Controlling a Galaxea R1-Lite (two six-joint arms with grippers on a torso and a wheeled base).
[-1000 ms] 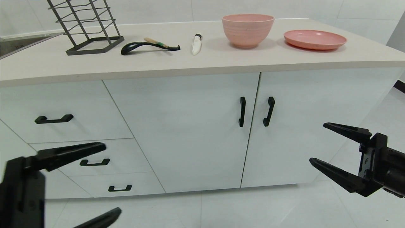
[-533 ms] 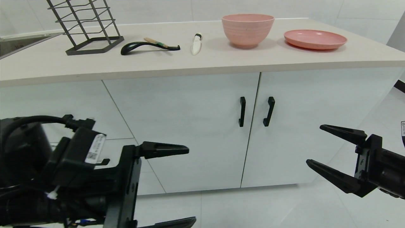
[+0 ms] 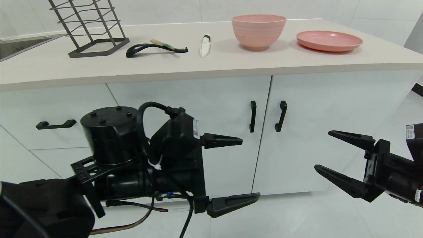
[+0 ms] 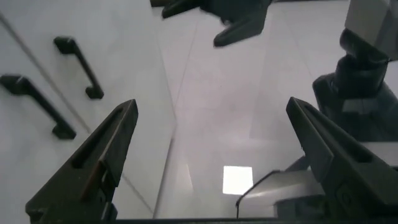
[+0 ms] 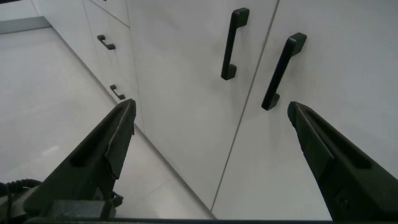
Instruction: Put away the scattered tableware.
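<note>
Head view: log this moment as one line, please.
left gripper open, empty, before cabinet doors | right gripper open, empty | bowl, plate, spoon, knife on counter

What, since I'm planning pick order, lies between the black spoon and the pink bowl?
A small white knife, touching neither the black spoon nor the pink bowl; the head view shows it.

Pink bowl (image 3: 258, 30), pink plate (image 3: 329, 41), black ladle (image 3: 154, 49)

Kitchen: countertop (image 3: 211, 62), sink (image 3: 19, 46), cabinets (image 3: 198, 112).
</note>
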